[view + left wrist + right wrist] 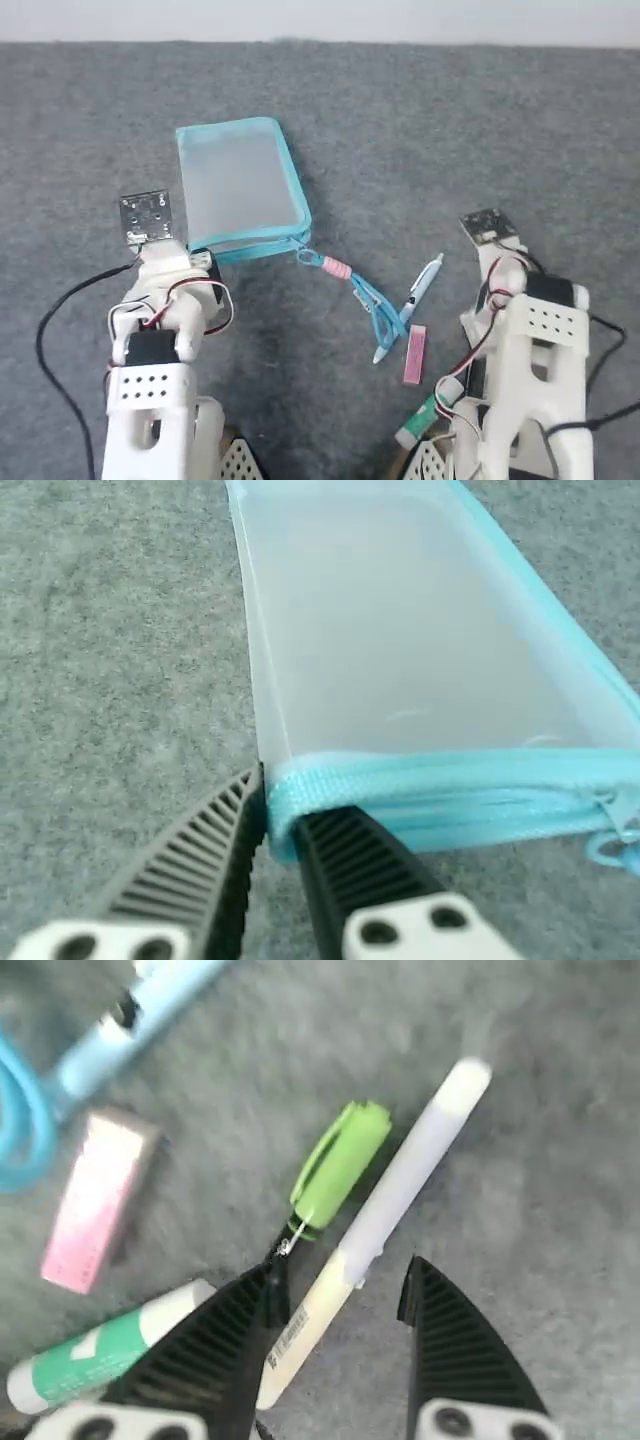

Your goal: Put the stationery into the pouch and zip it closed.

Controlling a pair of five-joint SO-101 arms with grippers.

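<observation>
Left wrist view: left claw (278, 805) was clamped on a corner of the one teal pouch (400, 640), which lay flat on the desk (100, 630). Right claw (342, 1270) was partly open and held nothing, straddling one white pen (400, 1170). Nearby lay one green cap (340, 1165), one green marker (90, 1360), one pink eraser (95, 1200) and one blue pen (150, 1005).
</observation>
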